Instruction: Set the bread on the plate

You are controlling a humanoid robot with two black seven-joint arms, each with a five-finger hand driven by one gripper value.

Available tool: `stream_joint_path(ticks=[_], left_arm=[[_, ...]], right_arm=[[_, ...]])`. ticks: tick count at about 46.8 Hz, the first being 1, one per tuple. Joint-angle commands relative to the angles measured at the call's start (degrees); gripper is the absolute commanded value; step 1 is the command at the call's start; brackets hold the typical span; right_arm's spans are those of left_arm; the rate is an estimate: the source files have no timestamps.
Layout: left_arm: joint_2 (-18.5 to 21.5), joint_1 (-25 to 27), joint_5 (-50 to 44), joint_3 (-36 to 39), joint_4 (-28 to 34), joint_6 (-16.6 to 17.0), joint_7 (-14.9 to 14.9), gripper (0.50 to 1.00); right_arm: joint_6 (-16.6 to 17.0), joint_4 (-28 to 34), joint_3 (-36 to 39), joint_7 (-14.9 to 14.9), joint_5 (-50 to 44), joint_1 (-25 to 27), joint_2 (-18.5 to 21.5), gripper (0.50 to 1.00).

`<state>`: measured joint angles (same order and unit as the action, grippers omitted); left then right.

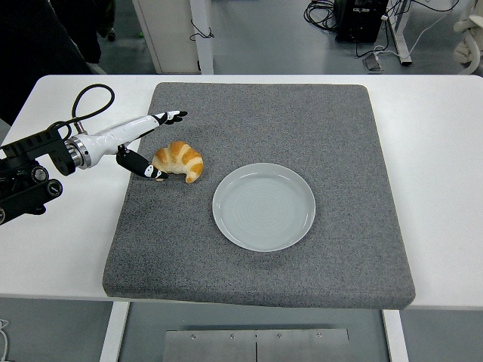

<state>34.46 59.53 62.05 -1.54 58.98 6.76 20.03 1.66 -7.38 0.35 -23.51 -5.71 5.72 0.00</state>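
A golden croissant (pixel 179 161) lies on the grey foam mat (pixel 264 264), left of the pale grey plate (pixel 263 206), which has nothing on it. My left hand (pixel 160 145) reaches in from the left edge and is open around the croissant's left end. Its thumb sits low against the near left side of the bread, while the other fingers (pixel 170 116) stretch out flat beyond it, above the mat. I cannot tell whether the thumb presses the bread or only touches it. The right arm is out of sight.
The mat covers most of the white table (pixel 438 151). A black cable loops above my left forearm (pixel 90 102). Cables and table legs show on the floor beyond the far edge.
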Motion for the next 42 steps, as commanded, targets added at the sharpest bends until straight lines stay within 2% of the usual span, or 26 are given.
stream_joint_path(ticks=[1, 15, 26, 33, 42], left_arm=[[0.00, -0.11, 0.09, 0.05, 0.00, 0.27, -0.17, 0.972], [-2.46, -1.08, 1.24, 0.13, -0.44, 3.43, -0.17, 0.971], [-3.34, -1.08, 4.22, 0.83, -1.14, 3.61, -0.17, 0.971], [-3.69, -0.99, 4.58, 3.65, -1.93, 7.04, -0.17, 0.969], [-4.84, -1.08, 4.58, 4.18, -3.87, 8.27, -0.17, 0.949]], right_arm=[[0.01, 0.00, 0.00, 0.04, 0.00, -0.01, 0.00, 1.000], [0.01, 0.00, 0.00, 0.04, 0.00, -0.01, 0.00, 1.000], [0.01, 0.00, 0.00, -0.05, 0.00, -0.01, 0.00, 1.000], [0.01, 0.00, 0.00, 0.04, 0.00, -0.01, 0.00, 1.000], [0.01, 0.00, 0.00, 0.04, 0.00, -0.01, 0.00, 1.000]])
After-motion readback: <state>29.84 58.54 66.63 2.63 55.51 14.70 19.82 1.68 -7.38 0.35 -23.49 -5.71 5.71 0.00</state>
